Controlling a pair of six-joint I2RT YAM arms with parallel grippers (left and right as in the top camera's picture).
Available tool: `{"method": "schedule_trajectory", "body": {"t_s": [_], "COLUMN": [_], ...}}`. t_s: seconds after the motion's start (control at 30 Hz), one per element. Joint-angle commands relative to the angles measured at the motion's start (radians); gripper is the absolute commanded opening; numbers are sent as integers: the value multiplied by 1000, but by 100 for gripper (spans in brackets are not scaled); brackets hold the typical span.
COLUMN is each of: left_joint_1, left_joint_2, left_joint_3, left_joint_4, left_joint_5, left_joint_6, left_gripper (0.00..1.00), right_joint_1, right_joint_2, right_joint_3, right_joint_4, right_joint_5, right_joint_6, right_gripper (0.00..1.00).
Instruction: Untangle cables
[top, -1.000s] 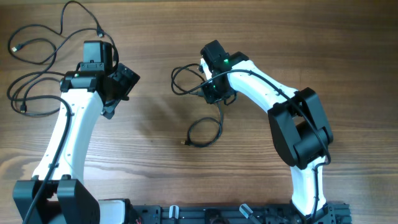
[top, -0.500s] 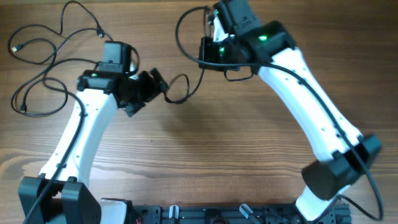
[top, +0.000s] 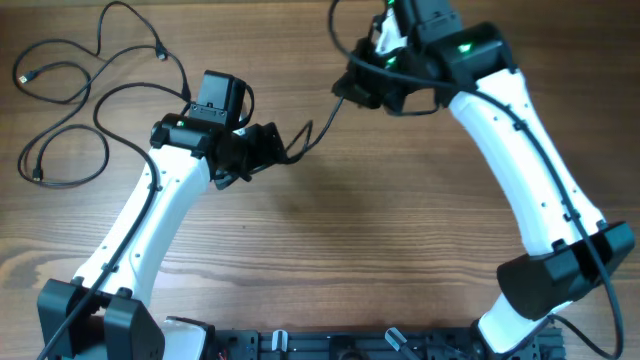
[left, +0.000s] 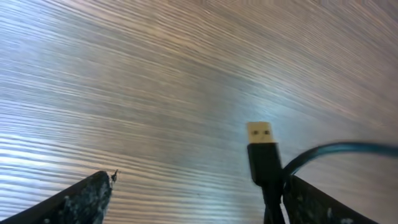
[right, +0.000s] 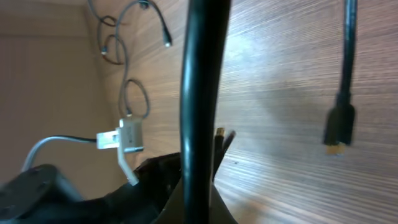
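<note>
A thin black cable hangs stretched between my two grippers above the table. My right gripper is shut on it, and in the right wrist view the cable runs straight up between the fingers. A gold-tipped plug dangles at the right of that view. My left gripper is open, with its fingers wide apart. The cable's USB plug lies against the left gripper's right finger. More cables lie looped at the table's far left.
The wooden table shows under both arms. The loose loops at the far left reach the back edge, and they also show as cables in the right wrist view. A loop of the right arm's own cable rises past the top edge.
My right gripper has lifted the cable up. My left arm has moved right to the cable's lower end. The cable is off the table and drawn out.
</note>
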Motion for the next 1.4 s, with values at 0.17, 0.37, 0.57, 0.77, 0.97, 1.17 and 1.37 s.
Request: {"method": "schedule_trajectory", "body": {"t_s": [0.17, 0.37, 0.57, 0.77, 0.97, 1.17, 1.37], "left_joint_1": [2, 17, 18, 43, 116, 48, 15], "left_joint_2": [57, 104, 61, -7, -8, -8, -8], "left_joint_3": [-1, -1, 0, 0, 0, -1, -1], "left_joint_4": [-14, -5, 121, 264, 278, 174, 81], "left_joint_5": [-266, -185, 607, 801, 874, 797, 665], "left_joint_6": [10, -135, 277, 223, 98, 100, 101], "left_gripper": [88, 97, 98, 96, 98, 95, 95], "right_joint_1": [-114, -103, -101, -43, -7, 10, 10], "right_joint_2": [-98, -171, -169, -168, -168, -168, -168], "right_joint_3": [8, 8, 8, 8, 8, 8, 8], "right_joint_4": [-21, -153, -167, -171, -175, -113, -108], "right_joint_5": [-92, 208, 188, 176, 159, 73, -5], "right_joint_6": [-15, -6, 69, -1, -45, -42, -45], "right_gripper": [4, 5, 4, 4, 4, 4, 4]}}
